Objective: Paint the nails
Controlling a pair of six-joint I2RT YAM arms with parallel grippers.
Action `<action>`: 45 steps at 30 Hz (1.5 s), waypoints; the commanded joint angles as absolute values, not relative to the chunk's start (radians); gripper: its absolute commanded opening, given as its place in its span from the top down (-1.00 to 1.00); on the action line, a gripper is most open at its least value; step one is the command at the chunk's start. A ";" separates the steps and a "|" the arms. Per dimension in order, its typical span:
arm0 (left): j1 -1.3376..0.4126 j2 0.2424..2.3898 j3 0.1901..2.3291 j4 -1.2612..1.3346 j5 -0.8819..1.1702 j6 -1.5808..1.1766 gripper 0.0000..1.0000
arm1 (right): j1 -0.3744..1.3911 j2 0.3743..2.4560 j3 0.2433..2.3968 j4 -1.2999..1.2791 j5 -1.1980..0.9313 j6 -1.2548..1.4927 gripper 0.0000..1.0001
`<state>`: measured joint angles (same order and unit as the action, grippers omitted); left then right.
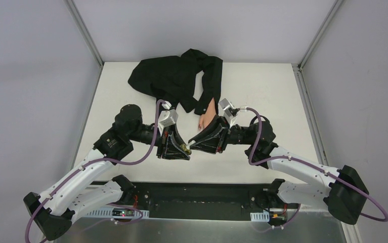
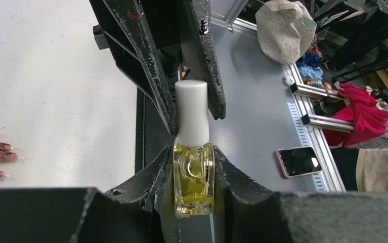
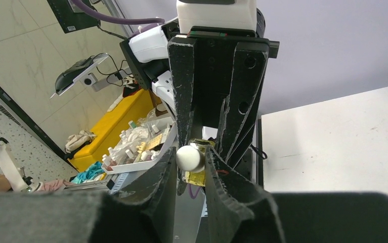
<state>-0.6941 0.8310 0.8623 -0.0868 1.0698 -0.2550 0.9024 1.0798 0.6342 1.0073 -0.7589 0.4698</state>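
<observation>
Two arms meet over the middle of the tabletop (image 1: 262,91), nearer its front edge. The left gripper (image 2: 192,162) is clamped tight on a little bottle (image 2: 194,185) of yellowish liquid and holds it off the surface. The right gripper (image 3: 189,154) comes in from the other side, its fingers pressed on the bottle's white cap (image 2: 191,109), so it looks pinched. The nails (image 2: 4,156) are smeared dark red-purple. They're on a fake hand (image 1: 205,119) lying flat just behind the grippers, fingertips toward the front edge and well apart from the bottle. Its black sleeve (image 1: 209,86) runs toward the back edge.
</observation>
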 commanded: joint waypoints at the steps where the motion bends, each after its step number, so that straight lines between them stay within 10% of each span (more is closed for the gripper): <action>1: -0.699 0.834 0.885 -0.031 1.077 -0.256 1.00 | 0.916 1.080 0.679 1.082 -0.772 0.464 0.55; 8: -0.699 0.817 0.874 -0.031 1.006 -0.245 1.00 | 0.927 1.078 0.673 1.061 -0.753 0.455 1.00; 45: -0.693 0.892 0.728 -0.100 -0.202 0.046 1.00 | 1.000 1.616 1.012 0.407 0.056 0.892 1.00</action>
<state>-0.6941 0.8654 0.7040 -0.2253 -0.0643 0.0204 0.9794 1.5631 0.9585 0.4965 -0.0044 0.7742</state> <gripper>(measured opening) 0.260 0.208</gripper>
